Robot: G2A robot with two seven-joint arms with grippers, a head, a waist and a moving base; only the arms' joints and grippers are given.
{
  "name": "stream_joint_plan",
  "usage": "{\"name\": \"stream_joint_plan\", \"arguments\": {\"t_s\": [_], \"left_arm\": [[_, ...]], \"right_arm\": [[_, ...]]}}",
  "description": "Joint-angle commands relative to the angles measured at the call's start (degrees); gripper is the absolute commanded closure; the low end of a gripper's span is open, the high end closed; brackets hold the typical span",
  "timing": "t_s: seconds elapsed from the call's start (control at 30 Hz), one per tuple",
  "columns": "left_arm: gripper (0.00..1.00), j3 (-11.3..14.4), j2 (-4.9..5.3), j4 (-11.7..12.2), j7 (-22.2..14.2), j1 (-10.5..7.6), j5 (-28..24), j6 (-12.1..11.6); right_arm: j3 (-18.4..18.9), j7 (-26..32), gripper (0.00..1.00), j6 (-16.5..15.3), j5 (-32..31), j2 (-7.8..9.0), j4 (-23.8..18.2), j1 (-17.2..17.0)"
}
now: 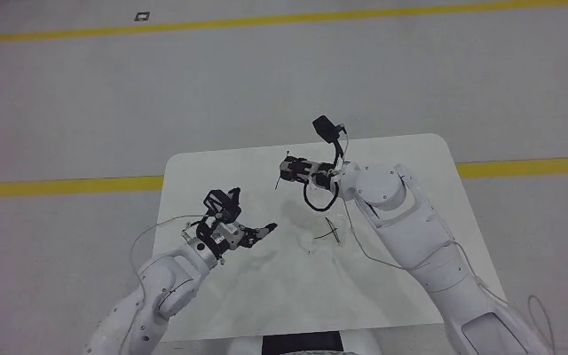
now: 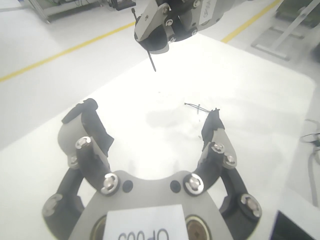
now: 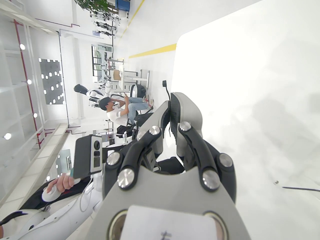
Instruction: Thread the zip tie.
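Right gripper (image 3: 170,101): jaws together, clamped on the zip tie (image 3: 166,88). The grip sits partway along the strap. The head end stands clear past the fingertips on one side, and the tapered tail hangs out the other side, pointing down toward the table (image 2: 250,88).

Left gripper (image 2: 151,112): jaws wide apart, holding nothing, well above the table, about level with and in front of the right jaws.

Loose ties (image 2: 197,107) lie crossed on the table just beyond one left fingertip.

Risks, as judged:
- The strap is thin and the bite is narrow, so it could swivel or slip in the pads when the tail is bent round.
- The free tail is short, so the left jaws could close beside it rather than on it.
- A low left approach could drag the loose ties.
- The two grippers are close together, so contact between their fingers is possible.

Writing: a white label (image 2: 145,222) on the left gripper body has handwritten marks cut off by the edge. The right gripper label (image 2: 208,6) is also handwritten. Neither can be read in full.
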Motion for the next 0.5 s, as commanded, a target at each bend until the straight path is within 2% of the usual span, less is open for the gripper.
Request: {"name": "stream_joint_plan", "arguments": {"t_s": [0.0, 0.2, 0.3, 0.4, 0.47], "left_arm": [[0.00, 0.3, 0.00, 0.1, 0.4, 0.06, 3.6, 1.0], [0.00, 0.3, 0.00, 0.1, 0.4, 0.06, 3.6, 1.0], [0.00, 0.6, 0.07, -0.2, 2.2, -0.82, 8.4, 0.5], [0.00, 1.2, 0.28, -0.7, 2.7, -1.30, 16.3, 1.0], [0.00, 1.4, 0.97, -1.2, 1.7, -2.64, 16.3, 0.1]], "right_arm": [[0.0, 0.2, 1.00, 0.0, 0.0, -0.01, 0.2, 0.1], [0.0, 0.2, 1.00, 0.0, 0.0, -0.01, 0.2, 0.1], [-0.4, -0.1, 1.00, 0.0, 0.9, -0.11, 0.7, -0.5], [-0.5, 0.4, 1.00, 0.0, 2.6, -0.33, 2.7, 0.4], [-0.6, 0.4, 1.00, 0.0, 3.3, -0.52, 3.8, 1.2]]}}
